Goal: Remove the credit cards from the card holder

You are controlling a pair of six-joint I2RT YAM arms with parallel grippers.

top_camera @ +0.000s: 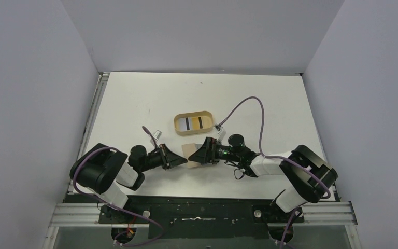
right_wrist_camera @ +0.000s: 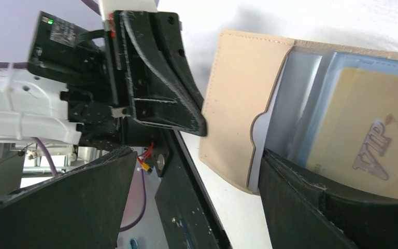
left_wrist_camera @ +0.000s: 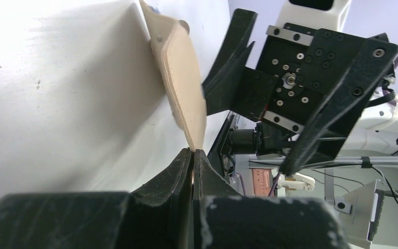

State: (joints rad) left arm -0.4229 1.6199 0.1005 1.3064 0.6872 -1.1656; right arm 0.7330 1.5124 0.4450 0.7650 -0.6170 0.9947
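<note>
Left pincer (left_wrist_camera: 193, 153) clenched on flat tan card holder (left_wrist_camera: 184, 78), right pincer (right_wrist_camera: 198, 155) splayed, smooth credit cards (right_wrist_camera: 352, 129) pocketed

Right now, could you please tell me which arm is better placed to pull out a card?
Probably the right. The left claw is shut on an edge of the card holder, steadying it; the open right claw faces the exposed credit cards.

A: Specify the work surface.
B: White table (top_camera: 150, 93), matt finish, evenly lit, with a few small dark specks.
A: Specify the enclosure.
B: Plain pale grey walls (top_camera: 31, 93) stand at left, back and right. Aluminium rails (top_camera: 77, 213) run along the table's near edge.
</note>
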